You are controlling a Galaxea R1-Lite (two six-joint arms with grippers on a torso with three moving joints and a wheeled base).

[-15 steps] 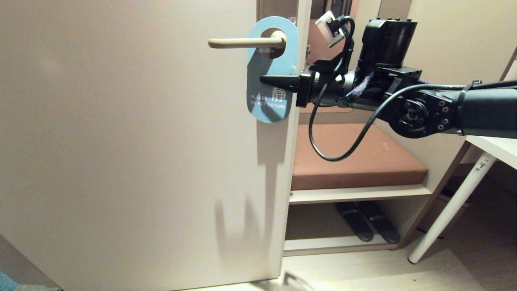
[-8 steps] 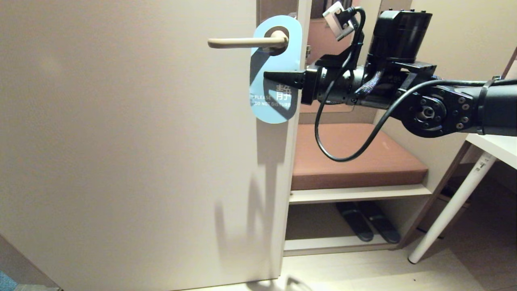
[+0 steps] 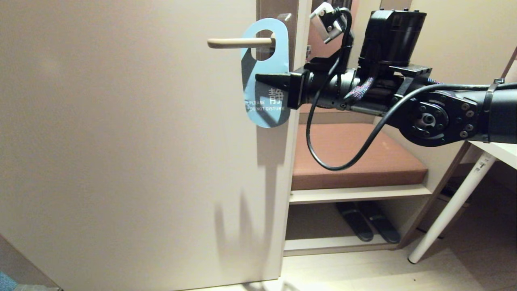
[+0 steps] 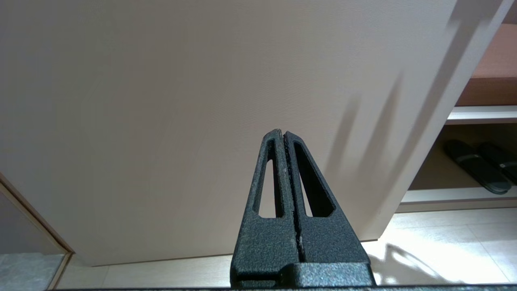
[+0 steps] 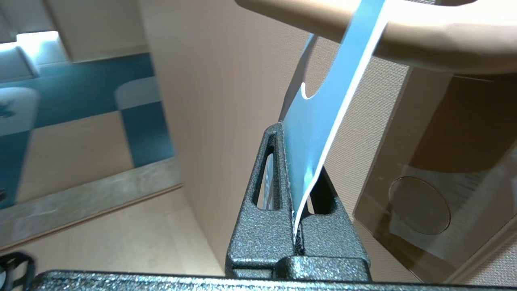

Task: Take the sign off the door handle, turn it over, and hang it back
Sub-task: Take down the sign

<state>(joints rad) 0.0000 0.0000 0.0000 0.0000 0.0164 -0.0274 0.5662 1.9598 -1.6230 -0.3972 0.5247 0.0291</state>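
The right claw [image 3: 260, 77] reaches in from the right at handle height and is clamped flat on the sign [image 3: 264, 72], gripping its right edge about halfway down. In the right wrist view the two fingers [image 5: 274, 178] are pressed together with the thin blue card sandwiched between them, its white edge running down into the gap.

The sign shows its blue side, with the white words "PLEASE DO NOT DISTURB" near its lower end. Its round hole is threaded over the door handle [image 3: 238, 42], which passes through the hole; the card sits partway along the lever, a little out from the brown backplate [image 3: 278, 10] at the top right of the door [image 3: 121, 141]. The card leans slightly, its lower end hanging free in front of the door's right edge.

The left claw [image 4: 284, 135] is held back, facing the door, fully closed with nothing between its fingers.

Past the door's right edge is a shelf unit with a brown cushion [image 3: 355, 157] on top and a pair of dark slippers [image 3: 367, 226] below. A white desk [image 3: 492, 149] stands at the far right.
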